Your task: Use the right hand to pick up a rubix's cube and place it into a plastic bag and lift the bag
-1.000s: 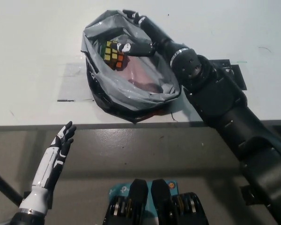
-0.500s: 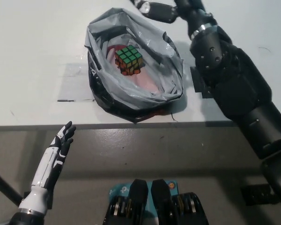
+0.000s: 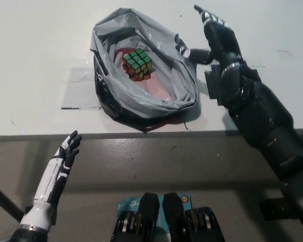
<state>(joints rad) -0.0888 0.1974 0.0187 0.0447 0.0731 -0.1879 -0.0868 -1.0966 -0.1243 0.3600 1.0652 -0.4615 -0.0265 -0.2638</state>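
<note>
The Rubik's cube sits inside the grey plastic bag, green face up, resting on the bag's reddish inner floor near the far-left part of the opening. The bag stands open on the white table, close to the near edge. The placing step is therefore judged complete; the lifting step is in hand. The black right hand is at the right side of the bag, just beside its rim, fingers spread apart and holding nothing; one digit points toward the rim fold and appears to touch or nearly touch it, though contact cannot be confirmed. The white left hand rests below the table edge, to the near left of the bag, fingers extended and apart, empty. Next move, as a judgement: the right hand must close on a fold of the rim on the bag's right side, secure enough film to bear the cube's weight, then raise the bag clear of the table. A thin pinch may slip, and the cube could tip the bag.
</note>
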